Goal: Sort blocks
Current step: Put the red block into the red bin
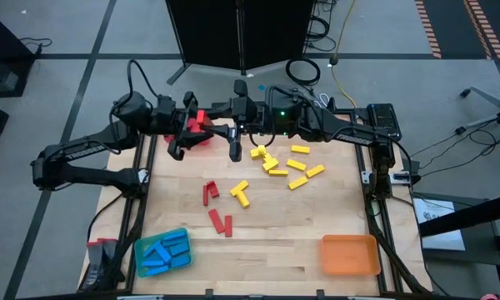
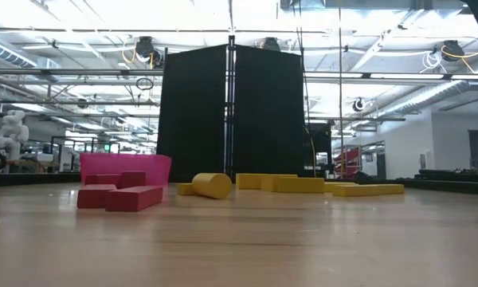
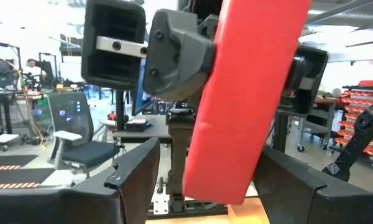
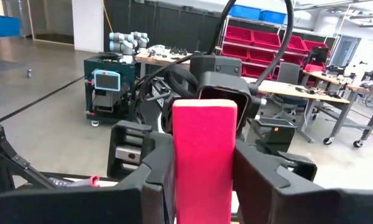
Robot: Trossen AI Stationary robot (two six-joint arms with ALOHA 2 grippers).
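room: open workshop, black screen behind the light wood table (image 1: 275, 225).
left gripper (image 3: 214, 171): over the red tray (image 1: 203, 140) at the far edge, part open around a tilted red block (image 3: 248, 93).
right gripper (image 4: 205, 183): just beside it, clamped on an upright red block (image 4: 205, 143); can't tell if it's the same one.
loose blocks: red ones (image 1: 218, 218) mid-table, yellow ones (image 1: 293, 167) further right.
doing it well: probably centre over the tray, drop low, one arm at a time.
writing: none readable.

red blocks (image 2: 121, 195) before pink tray (image 2: 126, 167), yellow blocks (image 2: 303, 185) right, black panels (image 2: 233, 112) behind
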